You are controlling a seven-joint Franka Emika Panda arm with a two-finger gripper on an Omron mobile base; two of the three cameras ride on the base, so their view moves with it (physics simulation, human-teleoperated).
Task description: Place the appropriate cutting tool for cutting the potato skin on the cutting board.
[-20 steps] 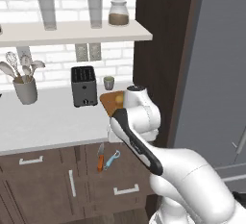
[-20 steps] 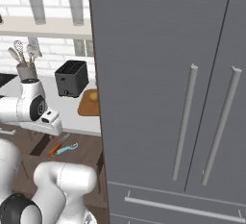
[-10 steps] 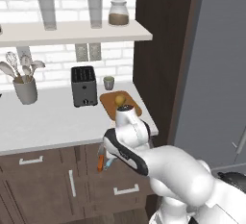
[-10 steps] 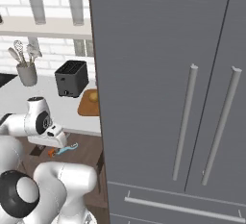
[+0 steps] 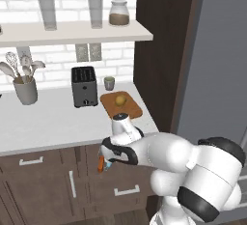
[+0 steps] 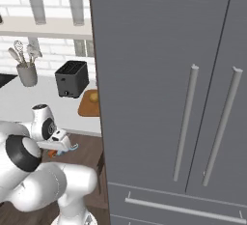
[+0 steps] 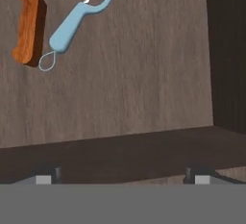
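A: Where's the peeler (image 7: 77,18)?
B: In the hand view, on dark wood grain beside the knife (image 7: 29,23). Smooth light-blue handle, silvery looped head; long axis slants, head toward upper right.
A: The gripper (image 7: 120,177)?
B: Fingers wide, holding nothing.
A: Board (image 5: 130,109)?
B: Flat orange-brown wood with rounded corners on the counter (image 5: 48,122), with the round yellowish potato (image 5: 120,100) on it.

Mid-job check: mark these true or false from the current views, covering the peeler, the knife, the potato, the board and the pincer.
1. The potato sits on the cutting board. True.
2. The peeler is clamped in the pincer. False: it lies apart, ungrasped.
3. The orange-handled knife lies beside the peeler. True.
4. The peeler is already on the board. False: it lies on dark wood below counter level.
5. The toaster stands right of the board. False: left.
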